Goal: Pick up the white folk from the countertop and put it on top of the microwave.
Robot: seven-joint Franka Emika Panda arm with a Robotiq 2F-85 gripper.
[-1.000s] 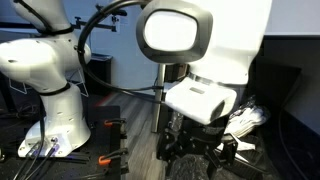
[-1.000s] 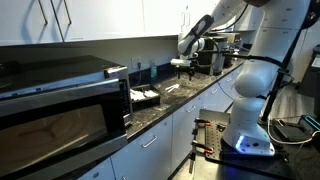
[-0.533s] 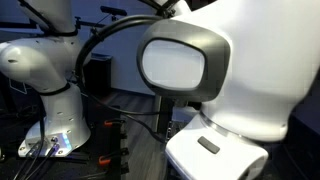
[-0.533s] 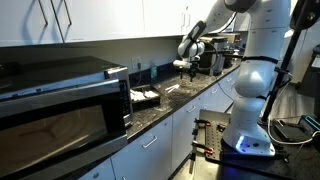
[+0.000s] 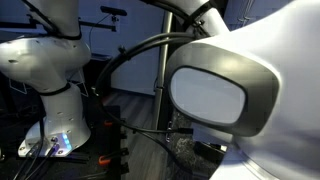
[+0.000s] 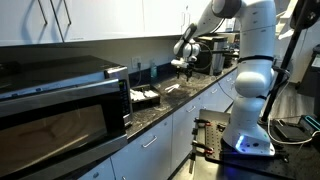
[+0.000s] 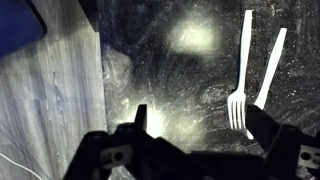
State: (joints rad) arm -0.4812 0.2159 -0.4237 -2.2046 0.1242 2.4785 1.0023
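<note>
The white fork (image 7: 240,70) lies flat on the dark speckled countertop (image 7: 190,80), tines toward the gripper. A second white plastic utensil (image 7: 272,62) lies just beside it. My gripper (image 7: 200,128) is open and empty above the counter, and its right finger sits close to the fork's tines. In an exterior view the gripper (image 6: 181,66) hovers over the white utensils (image 6: 172,88). The microwave (image 6: 60,95) stands at the counter's near end. In an exterior view (image 5: 220,95) my arm's housing blocks the counter.
A small tray (image 6: 145,96) with white items sits next to the microwave. Dark appliances (image 6: 210,55) stand behind the gripper. The counter edge and wood-look floor (image 7: 50,110) show in the wrist view. My arm's base (image 5: 50,90) stands on a black board.
My arm has swung slightly toward one exterior camera and a little lower over the utensils. Its housing now fills more of the blocked exterior view. The gripper stays open.
</note>
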